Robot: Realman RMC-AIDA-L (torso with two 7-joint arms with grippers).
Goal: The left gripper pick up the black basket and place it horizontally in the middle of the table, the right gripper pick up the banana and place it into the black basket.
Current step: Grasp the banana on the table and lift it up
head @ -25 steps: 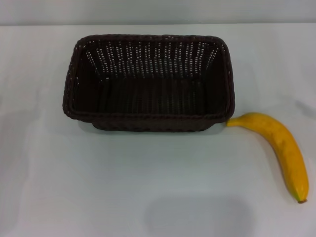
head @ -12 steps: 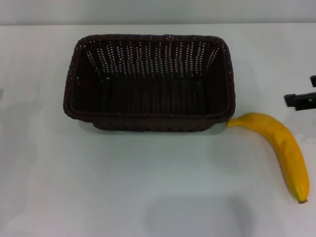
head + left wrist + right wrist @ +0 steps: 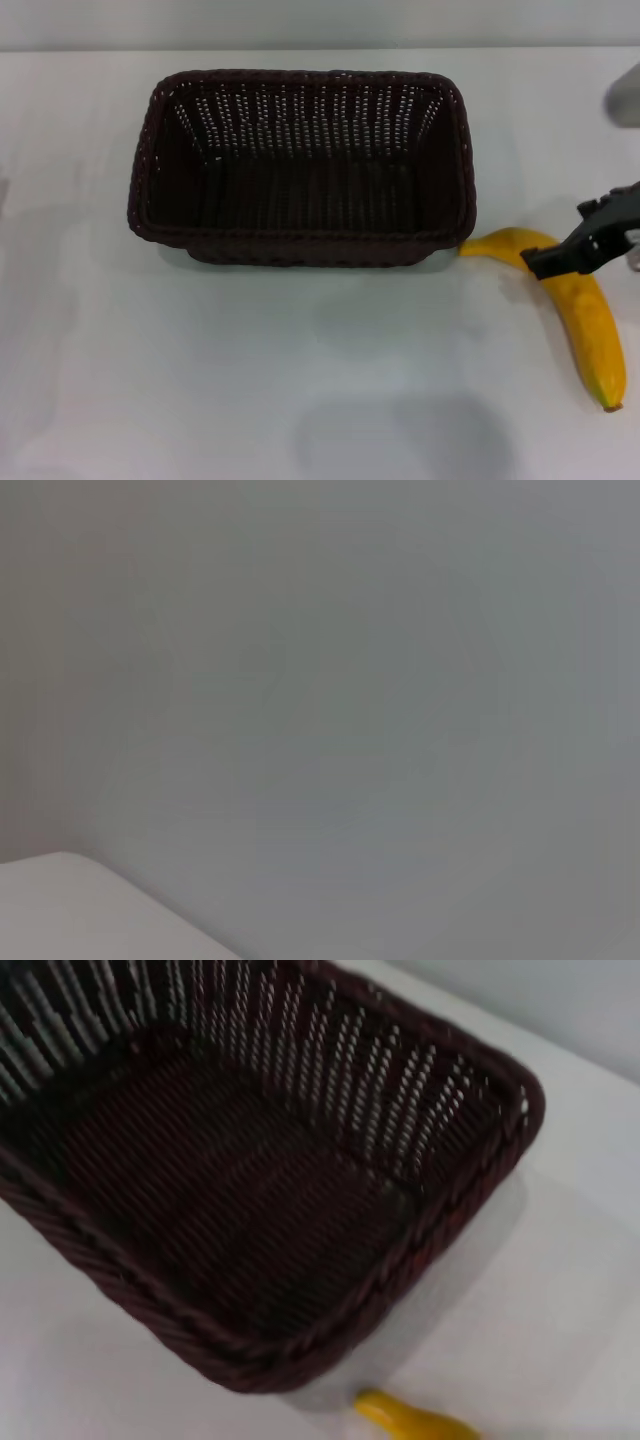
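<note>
The black basket [image 3: 300, 236] stands lengthwise across the middle of the white table [image 3: 250, 380] and is empty. It also fills the right wrist view [image 3: 300, 1345]. The yellow banana [image 3: 592, 330] lies on the table to the basket's right, its stem end almost touching the basket's front right corner. Only that stem end shows in the right wrist view [image 3: 410, 1422]. My right gripper [image 3: 557, 238] reaches in from the right edge, open, just over the banana's upper part and holding nothing. My left gripper is out of view.
A blurred grey part of the right arm [image 3: 625, 95] shows at the far right edge. The left wrist view shows only a plain grey surface and a pale corner [image 3: 70, 910].
My right gripper has come in from the right edge and moved down and left, from above the banana to just over its upper part. The basket and banana have not moved.
</note>
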